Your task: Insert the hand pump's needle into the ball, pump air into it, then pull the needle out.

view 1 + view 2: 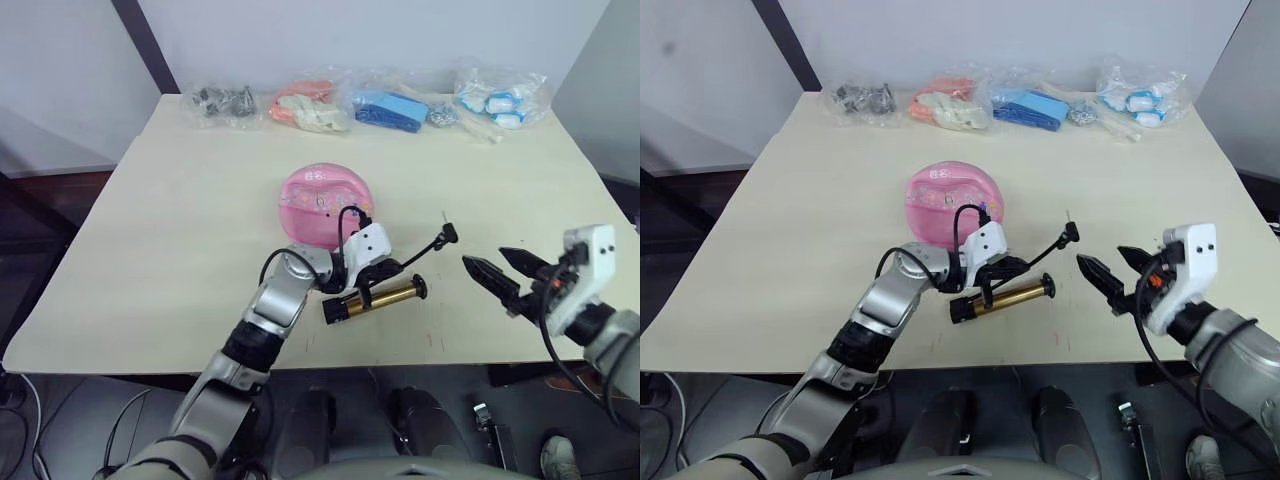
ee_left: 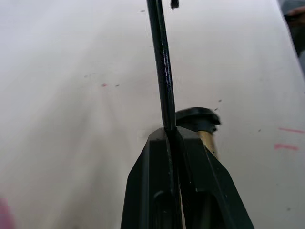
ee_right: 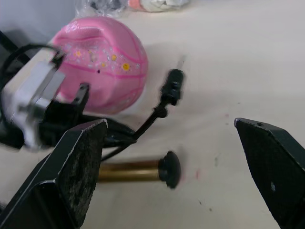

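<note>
The pink ball [image 1: 325, 205], dented on top, lies at the table's middle with its black valve hole [image 3: 98, 70] facing up and a little toward me. The gold hand pump [image 1: 385, 297] lies flat just in front of it. My left gripper [image 1: 378, 272] is shut on the pump's thin black hose [image 2: 162, 71], holding it above the tube. The hose end [image 1: 447, 235] sticks up to the right, with the needle [image 1: 444, 216] a thin pin on its tip. My right gripper [image 1: 484, 256] stands open to the right of the hose end, apart from it.
Along the table's far edge lie clear bags: dark metal parts [image 1: 222, 103], orange-pink items [image 1: 305, 105], blue items [image 1: 390, 108] and white-blue items [image 1: 500, 100]. The table's front edge [image 1: 420, 362] runs just below the pump.
</note>
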Robot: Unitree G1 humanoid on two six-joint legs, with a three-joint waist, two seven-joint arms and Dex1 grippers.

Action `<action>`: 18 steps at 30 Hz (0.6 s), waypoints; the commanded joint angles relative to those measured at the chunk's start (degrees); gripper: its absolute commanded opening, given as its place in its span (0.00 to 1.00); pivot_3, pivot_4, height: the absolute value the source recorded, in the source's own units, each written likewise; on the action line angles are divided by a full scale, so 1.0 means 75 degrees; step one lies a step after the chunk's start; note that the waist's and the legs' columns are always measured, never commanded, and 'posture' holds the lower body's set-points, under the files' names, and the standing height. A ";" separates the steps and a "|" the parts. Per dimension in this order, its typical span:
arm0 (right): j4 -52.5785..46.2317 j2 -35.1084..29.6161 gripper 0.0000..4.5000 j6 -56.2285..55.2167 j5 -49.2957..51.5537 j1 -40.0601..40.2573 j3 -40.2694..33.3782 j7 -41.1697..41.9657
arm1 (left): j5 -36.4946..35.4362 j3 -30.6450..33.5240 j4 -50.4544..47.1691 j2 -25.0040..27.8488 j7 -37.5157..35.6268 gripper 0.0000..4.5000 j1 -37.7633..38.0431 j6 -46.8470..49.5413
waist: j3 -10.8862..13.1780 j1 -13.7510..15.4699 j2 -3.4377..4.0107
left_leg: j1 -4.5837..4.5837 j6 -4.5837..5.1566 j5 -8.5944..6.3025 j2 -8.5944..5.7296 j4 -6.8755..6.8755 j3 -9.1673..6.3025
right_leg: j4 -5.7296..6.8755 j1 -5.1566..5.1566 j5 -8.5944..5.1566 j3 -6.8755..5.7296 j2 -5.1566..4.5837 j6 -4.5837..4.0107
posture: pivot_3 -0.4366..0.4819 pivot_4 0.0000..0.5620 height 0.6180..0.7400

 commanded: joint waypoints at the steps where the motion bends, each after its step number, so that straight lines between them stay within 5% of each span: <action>1: 0.0369 -0.0144 1.00 0.0105 0.0471 -0.0461 0.0144 -0.0361 | -0.0185 0.0123 -0.0605 0.0032 0.0267 0.02 0.0115 -0.0293 | 0.0000 -0.0017 0.0000 | -0.0003 0.0000 0.0000 -0.0001 0.0000 0.0002 | -0.0003 -0.0001 0.0001 0.0001 -0.0001 0.0000 | 0.48 0.27 1.00; 18: 0.1503 0.0650 1.00 0.0308 0.0733 -0.2626 0.1618 -0.0699 | -0.0349 0.0070 -0.1004 0.0337 0.0674 0.02 0.0572 -0.0596 | -0.0002 -0.0044 0.0006 | -0.0002 0.0001 0.0000 0.0008 -0.0001 0.0006 | -0.0002 -0.0005 0.0003 0.0002 0.0005 -0.0002 | 0.48 0.27 1.00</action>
